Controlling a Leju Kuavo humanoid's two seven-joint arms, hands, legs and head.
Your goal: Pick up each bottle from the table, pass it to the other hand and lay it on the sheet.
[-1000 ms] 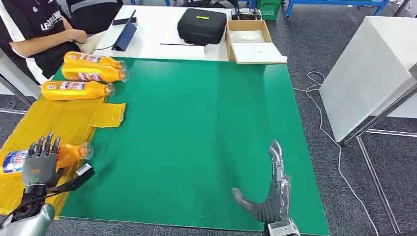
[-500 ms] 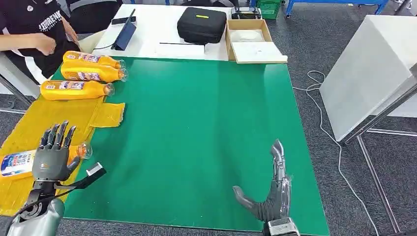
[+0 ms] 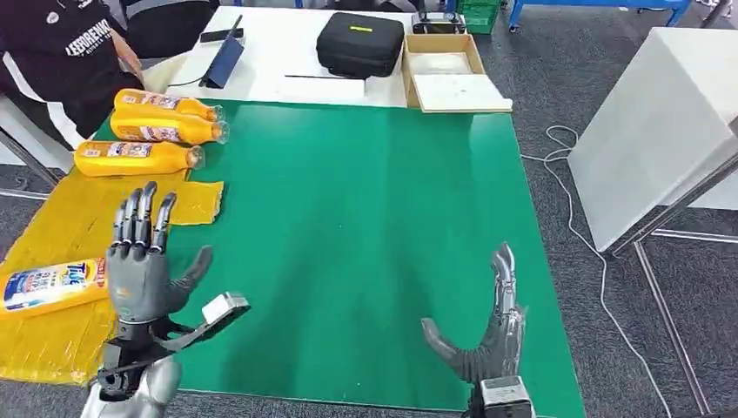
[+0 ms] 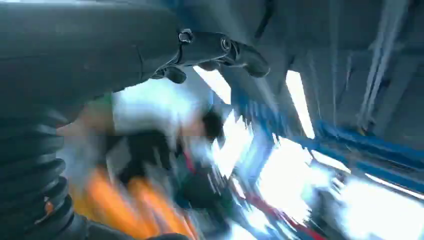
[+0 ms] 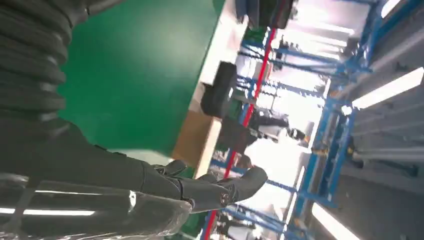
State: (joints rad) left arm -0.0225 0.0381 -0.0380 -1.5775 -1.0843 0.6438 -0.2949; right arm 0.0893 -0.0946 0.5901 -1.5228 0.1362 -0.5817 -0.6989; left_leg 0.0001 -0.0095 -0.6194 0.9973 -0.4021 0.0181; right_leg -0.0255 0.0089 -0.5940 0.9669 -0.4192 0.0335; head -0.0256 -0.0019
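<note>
Four bottles are seen laid on the yellow sheet point(image 3: 78, 218), the nearest bottle point(image 3: 52, 285) released there; left hand point(image 3: 139, 266) and right hand point(image 3: 487, 335) are spread, grasping nothing, above the green tabletop point(image 3: 365, 226).

Black case point(image 3: 358, 43), cardboard box point(image 3: 452, 73), person point(image 3: 61, 61) beyond table.

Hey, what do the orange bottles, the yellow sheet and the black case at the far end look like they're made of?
Orange bottles: likely clear plastic, glossy, with see-through necks and printed labels.
Yellow sheet: looks like thin plastic film, wrinkled and slightly shiny; could be coated paper.
Black case: seems fabric-covered or moulded foam, matte, with rounded edges; the exact material is unclear.
</note>
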